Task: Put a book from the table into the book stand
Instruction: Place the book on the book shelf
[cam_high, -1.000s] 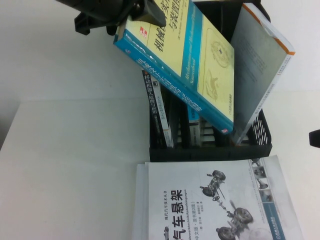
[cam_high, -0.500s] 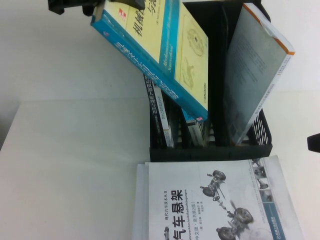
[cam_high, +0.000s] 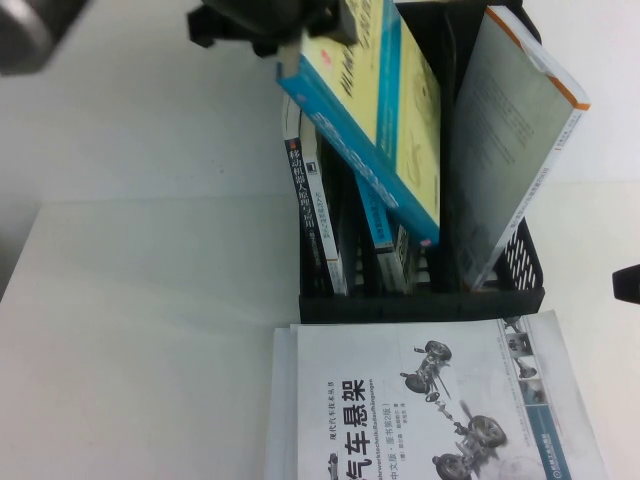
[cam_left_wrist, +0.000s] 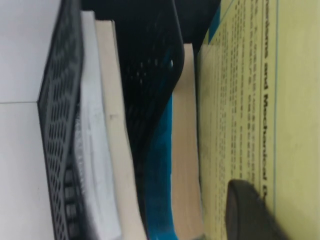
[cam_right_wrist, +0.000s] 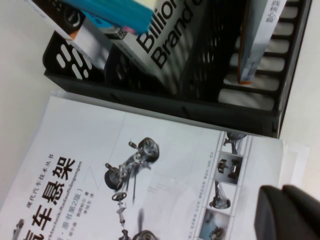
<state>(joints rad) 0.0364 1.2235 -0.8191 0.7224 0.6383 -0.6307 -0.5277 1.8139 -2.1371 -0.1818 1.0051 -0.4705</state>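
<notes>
My left gripper (cam_high: 268, 22) is at the top of the high view, shut on the upper end of the book (cam_high: 375, 110), which has a pale yellow cover, a teal band and a blue spine. The book hangs tilted, its lower corner down inside a middle slot of the black book stand (cam_high: 420, 302). In the left wrist view one dark finger (cam_left_wrist: 244, 210) presses on the yellow cover (cam_left_wrist: 285, 100), beside a stand divider (cam_left_wrist: 150, 75). My right gripper (cam_high: 628, 283) is shut and empty at the right edge of the table (cam_high: 150, 330), with its fingers (cam_right_wrist: 290, 212) to the right of the white book.
A grey book with an orange edge (cam_high: 512, 130) leans in the stand's right slot. Other books (cam_high: 312, 215) stand in the left slots. A white book with car-chassis drawings (cam_high: 430, 400) lies on the table just in front of the stand, and it also shows in the right wrist view (cam_right_wrist: 125, 170).
My left gripper has swung the book to the right and more upright. Its lower corner has dropped deeper between the stand's dividers. The right arm has not moved.
</notes>
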